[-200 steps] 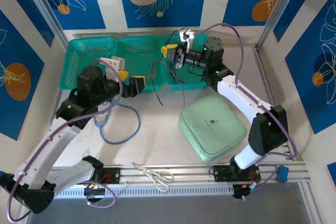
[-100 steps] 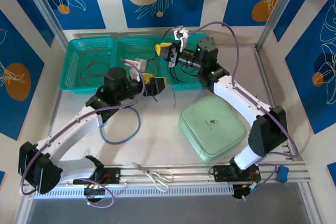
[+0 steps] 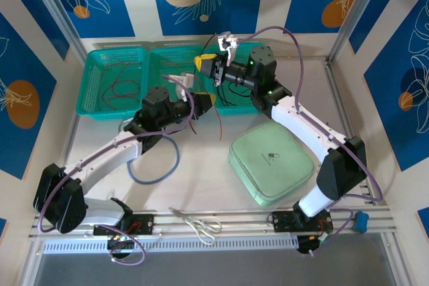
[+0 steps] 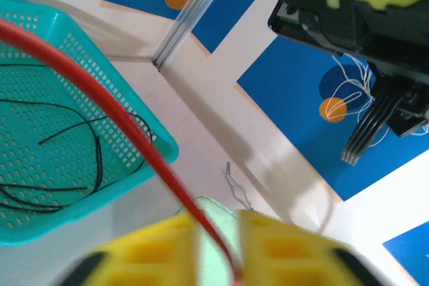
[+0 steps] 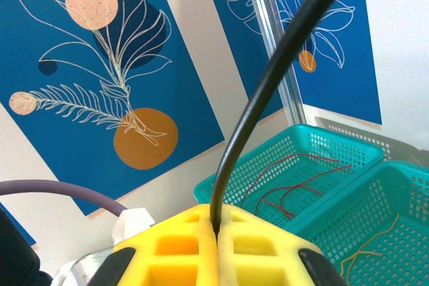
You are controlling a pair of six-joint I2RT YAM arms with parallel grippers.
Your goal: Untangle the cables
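Observation:
My right gripper (image 3: 206, 63) hangs over the teal baskets, shut on a black cable (image 5: 268, 85) that rises from between its yellow pads (image 5: 216, 229). My left gripper (image 3: 204, 102) is just below and in front of it. A red cable (image 4: 114, 108) runs slanting down into the narrow gap between the blurred yellow fingers of the left gripper (image 4: 221, 259), which are closing on it. Thin cable ends dangle below the two grippers (image 3: 221, 122). More red cables (image 3: 119, 87) lie in the left basket, black ones (image 4: 60, 145) in the right basket, and a tan-yellow one (image 5: 365, 252) in the middle basket.
Three teal baskets (image 3: 94, 108) stand in a row along the back wall. A mint green case (image 3: 271, 159) lies at the right centre of the table. A blue stethoscope tube (image 3: 175, 159) loops at the left centre, and scissors (image 3: 201, 224) lie by the near rail.
My left arm swung right, up to the right gripper, and its jaws are closing on the red cable. The right gripper shifted slightly left, still holding the black cable.

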